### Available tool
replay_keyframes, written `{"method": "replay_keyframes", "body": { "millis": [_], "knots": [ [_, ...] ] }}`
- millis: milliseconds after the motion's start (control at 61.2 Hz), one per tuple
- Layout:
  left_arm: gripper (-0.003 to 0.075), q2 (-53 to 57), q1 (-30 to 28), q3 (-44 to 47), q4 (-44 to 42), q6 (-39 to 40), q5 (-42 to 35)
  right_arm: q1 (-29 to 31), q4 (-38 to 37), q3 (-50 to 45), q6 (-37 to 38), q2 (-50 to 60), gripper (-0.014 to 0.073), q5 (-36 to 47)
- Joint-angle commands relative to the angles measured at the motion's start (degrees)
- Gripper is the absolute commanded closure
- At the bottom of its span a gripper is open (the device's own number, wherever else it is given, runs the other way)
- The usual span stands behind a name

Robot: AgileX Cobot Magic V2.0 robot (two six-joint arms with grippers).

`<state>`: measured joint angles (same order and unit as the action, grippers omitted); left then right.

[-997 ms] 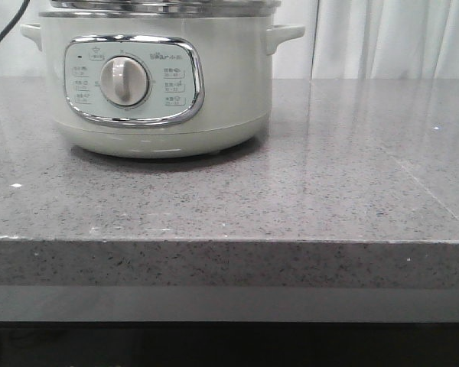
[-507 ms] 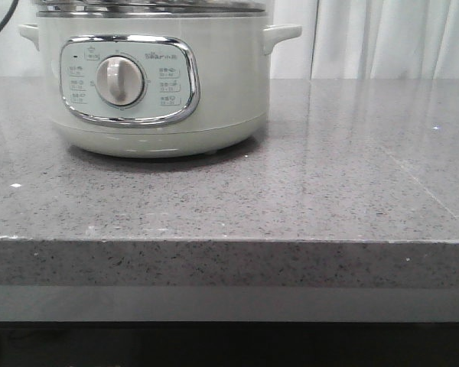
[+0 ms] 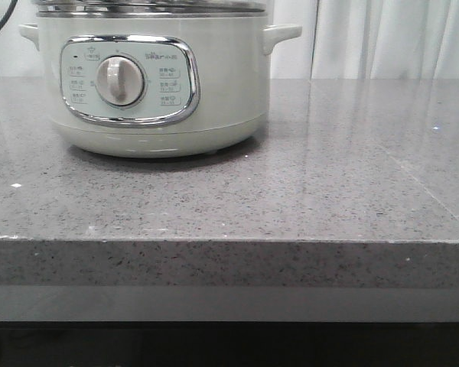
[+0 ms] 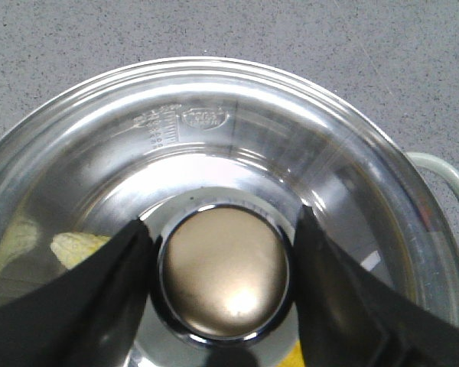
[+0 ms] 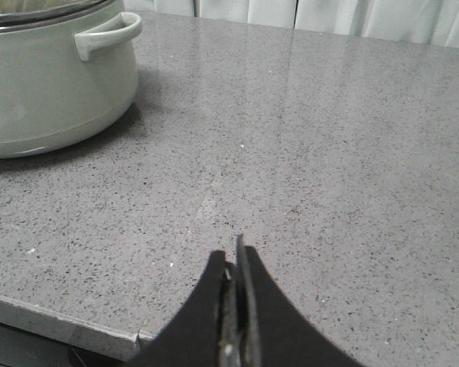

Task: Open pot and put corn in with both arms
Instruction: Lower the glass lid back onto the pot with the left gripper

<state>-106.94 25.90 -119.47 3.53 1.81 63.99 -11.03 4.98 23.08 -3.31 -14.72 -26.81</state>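
Right, the pot [image 3: 149, 80] sits at the far left of the grey speckled surface [image 3: 306, 191], its dial [image 3: 121, 80] facing us and the lid [image 4: 214, 153] on top. From above, the left hand [image 4: 222, 264] is spread wide over the lid, one dark finger [image 4: 99, 290] on each side of the bronze knob [image 4: 223, 271]; whether the fingers touch the knob I cannot tell, but the jaws stand apart around it. Through the glass, the corn [image 4: 76, 248] shows inside the pot, pale yellow and partly hidden by the finger. One side handle [image 5: 107, 34] pokes out to the right. The right hand [image 5: 236, 306] hangs over the near edge of the surface, well apart from the pot, its two fingers pressed together with nothing between them. White curtains [image 3: 390, 38] hang at the far side.
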Motion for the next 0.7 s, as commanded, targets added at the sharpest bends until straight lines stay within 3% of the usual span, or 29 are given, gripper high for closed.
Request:
{"method": "replay_keyframes", "body": {
  "millis": [0,605,687],
  "knots": [
    [0.0358,2.6,-0.65,-1.47,-0.86,0.09,-3.13,0.39,-0.12,1.55,0.1,-0.56,0.071,4.9],
    [0.0356,2.82,0.37,0.44,-0.01,-0.53,-7.07,0.39,-0.12,1.55,0.1,-0.56,0.071,4.9],
    [0.0321,2.94,0.36,0.44,-0.01,-0.53,-6.44,0.39,-0.12,1.55,0.1,-0.56,0.071,4.9]
  ]
}}
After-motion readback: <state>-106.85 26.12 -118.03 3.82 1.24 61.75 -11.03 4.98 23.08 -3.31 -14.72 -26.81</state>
